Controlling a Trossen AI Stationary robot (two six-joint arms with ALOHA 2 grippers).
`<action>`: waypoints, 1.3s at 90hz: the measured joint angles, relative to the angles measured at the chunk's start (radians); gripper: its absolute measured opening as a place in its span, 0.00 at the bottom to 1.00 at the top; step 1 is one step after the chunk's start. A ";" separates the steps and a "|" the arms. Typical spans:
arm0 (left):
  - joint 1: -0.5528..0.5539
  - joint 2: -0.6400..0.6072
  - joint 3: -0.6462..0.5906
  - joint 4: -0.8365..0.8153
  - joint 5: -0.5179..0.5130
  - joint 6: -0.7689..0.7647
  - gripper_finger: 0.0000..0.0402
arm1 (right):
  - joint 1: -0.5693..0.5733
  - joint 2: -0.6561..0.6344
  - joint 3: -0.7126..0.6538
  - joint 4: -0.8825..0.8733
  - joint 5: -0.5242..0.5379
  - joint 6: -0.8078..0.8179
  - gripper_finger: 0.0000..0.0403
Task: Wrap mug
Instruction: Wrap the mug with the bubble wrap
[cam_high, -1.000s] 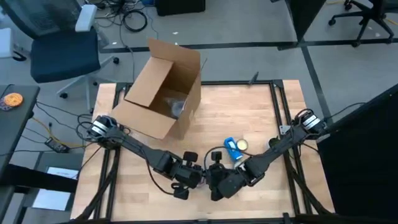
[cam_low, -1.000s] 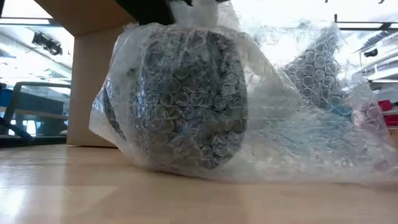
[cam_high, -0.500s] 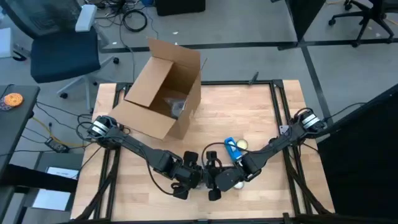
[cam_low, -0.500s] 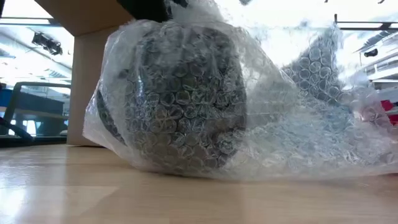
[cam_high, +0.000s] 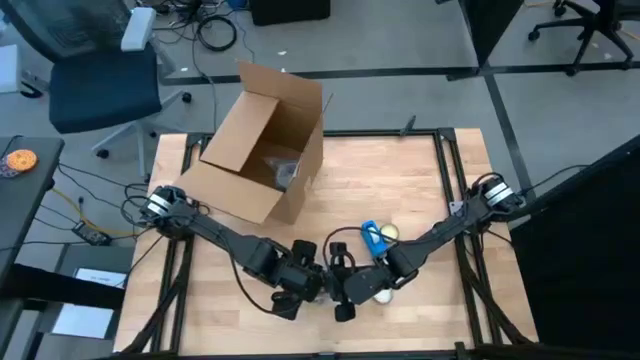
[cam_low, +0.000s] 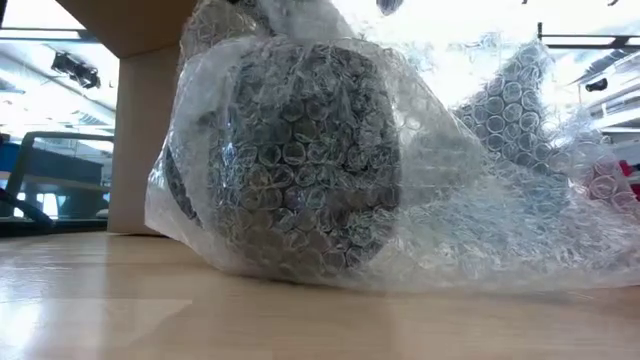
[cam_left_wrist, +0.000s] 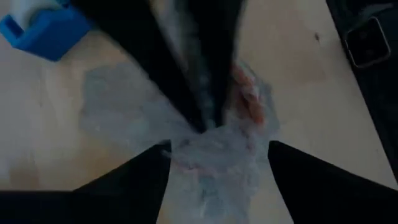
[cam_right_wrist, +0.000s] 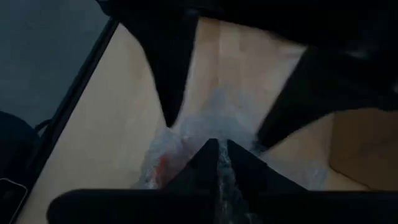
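**Both grippers meet over the bubble-wrapped mug**

Where our two dark arms converge at the near edge of the pale wooden table (cam_high: 400, 180), we have the dark mug (cam_low: 300, 160) lying on its side, swathed in clear bubble wrap (cam_low: 480, 220) that trails off loosely to one side across the tabletop. Our left gripper (cam_high: 305, 285) sits directly above the bundle, its fingers spread apart with the wrap showing in the gap between them in its wrist view. Our right gripper (cam_high: 345, 285) faces it from the other side, almost touching it, and its two fingers (cam_right_wrist: 205, 165) are pressed together on a fold of the bubble wrap. A trace of red shows through the plastic in both wrist views; we cannot tell what it is. Just beside the right arm, farther from the table's near edge, lie a blue plastic tape dispenser (cam_high: 372, 238) and a small yellowish round object (cam_high: 389, 233). Well apart from the grippers, at the far left corner of the table, stands an open brown cardboard box (cam_high: 262, 140), tilted, with something grey inside.
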 joint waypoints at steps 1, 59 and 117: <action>0.000 0.000 0.000 -0.001 0.006 -0.003 0.63 | -0.001 0.000 0.000 0.000 -0.004 0.000 0.00; -0.054 -0.057 -0.001 -0.055 0.059 -0.121 0.63 | -0.105 0.001 0.000 -0.005 -0.284 -0.068 0.00; -0.242 -0.167 -0.286 0.095 -0.343 -0.582 0.63 | -0.133 0.128 0.032 -0.175 -0.448 -0.022 0.00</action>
